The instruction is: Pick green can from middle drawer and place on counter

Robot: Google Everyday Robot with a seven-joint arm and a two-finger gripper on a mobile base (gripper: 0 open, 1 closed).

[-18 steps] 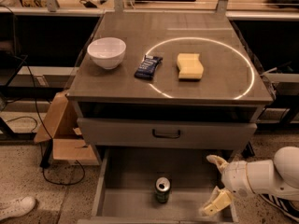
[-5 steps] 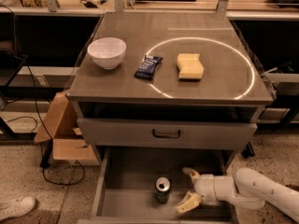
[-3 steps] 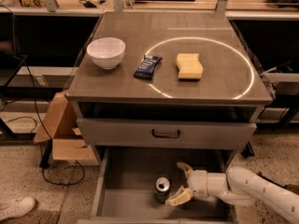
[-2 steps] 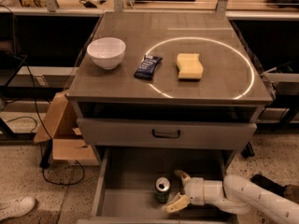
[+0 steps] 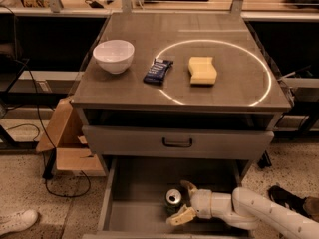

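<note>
I see my gripper (image 5: 183, 201) has closed in on the green can (image 5: 173, 201) since a moment ago. Its fingers (image 5: 180, 216) are spread, one behind the can, one in front. The can stands upright in the middle drawer (image 5: 137, 218).

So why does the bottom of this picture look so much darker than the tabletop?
In the camera view, warm light seems to come from above: the counter is bright, while the cabinet overhead shades the middle drawer. There the silver top of the green can glints, with the pale gripper open around it.
</note>
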